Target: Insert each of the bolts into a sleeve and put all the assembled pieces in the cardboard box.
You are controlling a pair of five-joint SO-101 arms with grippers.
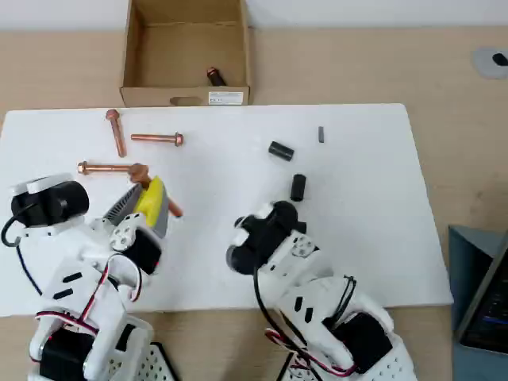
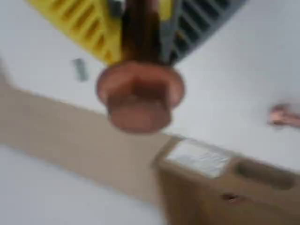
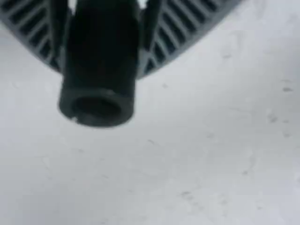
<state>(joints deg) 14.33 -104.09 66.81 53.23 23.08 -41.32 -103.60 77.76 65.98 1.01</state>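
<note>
A: Well, what's hidden?
B: From above, the right gripper (image 3: 101,21), clamped on a black sleeve (image 3: 99,70) near-centre. The left gripper (image 1: 149,193) clasps a bolt (image 2: 139,96) at left. A piece (image 1: 215,77) sits half-hidden in the far cardboard box (image 1: 186,95).
A: Surface?
B: A white sheet (image 1: 357,238) on a wooden table (image 1: 460,159).

Pale wooden table (image 1: 460,119), white mat (image 1: 381,198) across it

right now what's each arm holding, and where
Left fingers: copper bolt, by its shank, head free. Right fingers: black sleeve, around its body, open end free.
</note>
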